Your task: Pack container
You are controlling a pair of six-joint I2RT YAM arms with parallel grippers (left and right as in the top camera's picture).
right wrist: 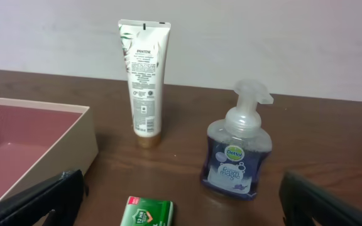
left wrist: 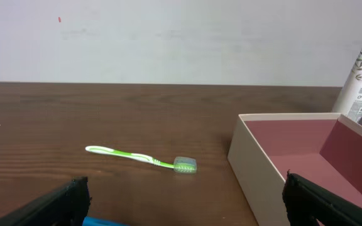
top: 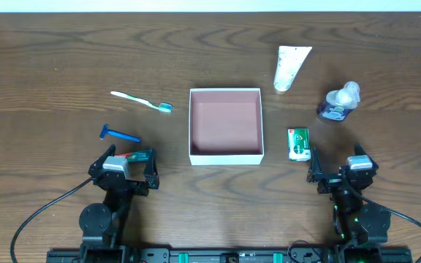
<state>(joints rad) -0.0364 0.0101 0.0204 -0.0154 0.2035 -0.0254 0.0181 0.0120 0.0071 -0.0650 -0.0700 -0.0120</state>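
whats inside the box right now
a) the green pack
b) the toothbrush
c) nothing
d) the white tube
c: in the overhead view the container shows only its bare pink floor, while the toothbrush, the white tube and the green pack all lie outside its walls.

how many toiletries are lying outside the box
6. Toothbrush, blue razor and a red-green item lie left of the container; white tube, pump bottle and green packet lie right of it. The red-green item is partly hidden by the left gripper.
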